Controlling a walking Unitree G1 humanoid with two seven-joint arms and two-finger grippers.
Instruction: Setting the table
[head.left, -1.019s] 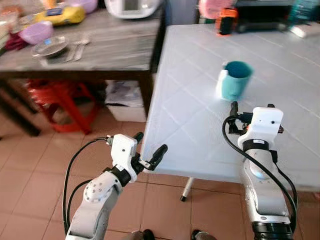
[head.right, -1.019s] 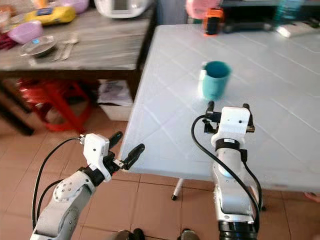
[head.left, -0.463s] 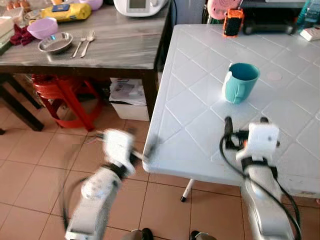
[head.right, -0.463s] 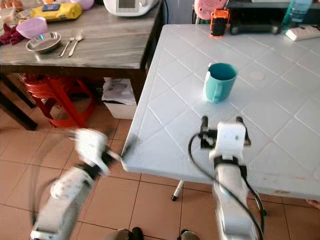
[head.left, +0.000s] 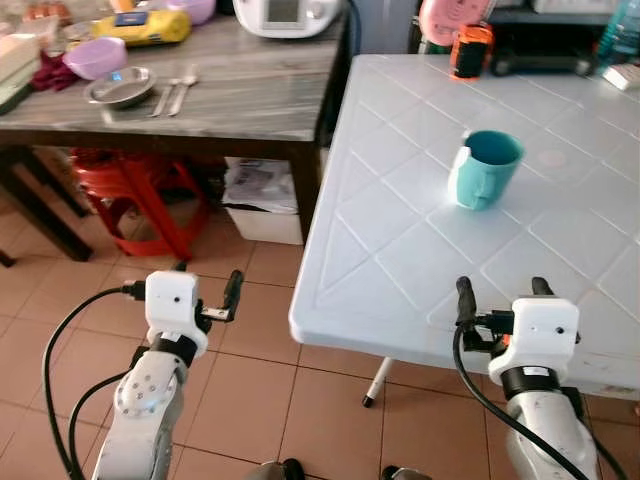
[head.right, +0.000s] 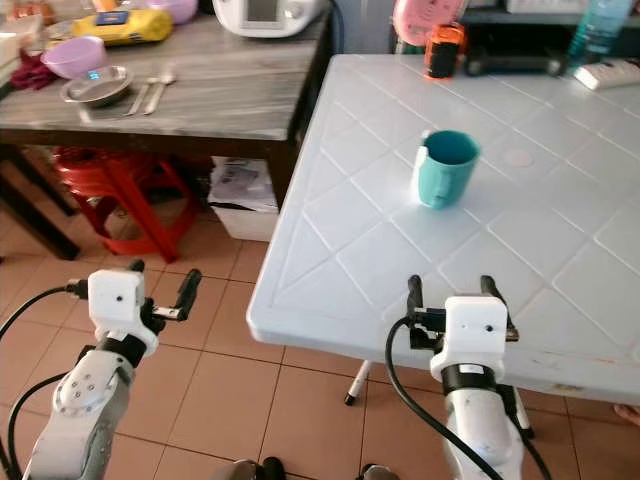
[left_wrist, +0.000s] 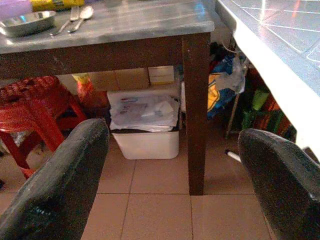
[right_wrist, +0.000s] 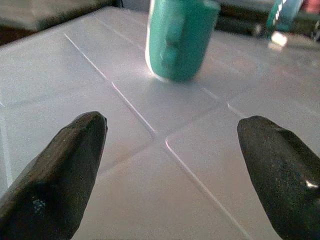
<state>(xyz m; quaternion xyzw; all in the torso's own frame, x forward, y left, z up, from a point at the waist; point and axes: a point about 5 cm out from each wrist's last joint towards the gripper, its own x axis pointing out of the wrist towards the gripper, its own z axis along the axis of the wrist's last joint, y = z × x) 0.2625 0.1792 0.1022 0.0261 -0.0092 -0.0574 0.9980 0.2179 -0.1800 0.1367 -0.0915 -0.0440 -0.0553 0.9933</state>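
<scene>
a white plastic table (head.left: 400, 230) embossed with a diamond pattern fills the right half of the left eye view, its near corner jutting toward the lower centre; a dark wooden table (head.left: 230, 95) with a grey top spans the upper left, over terracotta floor tiles (head.left: 60, 290)

beneath the wooden table, a red plastic stool (head.left: 125, 185) sits at left and a white bin of papers (head.left: 262, 200) at centre

the right gripper (head.left: 498, 291) rises at the lower right, its two black fingers spread wide over the white table's near edge — from its wrist camera the teal mug (right_wrist: 180, 37) stands upright between and beyond them, untouched. in the left eye view the same teal mug (head.left: 482, 170) stands right of centre, well in from the table's edge, handle toward the frame's bottom

the left gripper (head.left: 205, 297) hangs at the lower left above the tiles, clear of both tables, fingers likewise parted wide and holding nothing

across the top edge: a white appliance (head.left: 290, 14), a yellow package (head.left: 140, 27), an orange-and-black device (head.left: 470, 50) on the white table's far side

at the upper left, on the wooden table — a purple bowl (head.left: 93, 57), a steel dish (head.left: 120, 87) just beside it, and next to that a fork and spoon (head.left: 175, 90) lying side by side
</scene>
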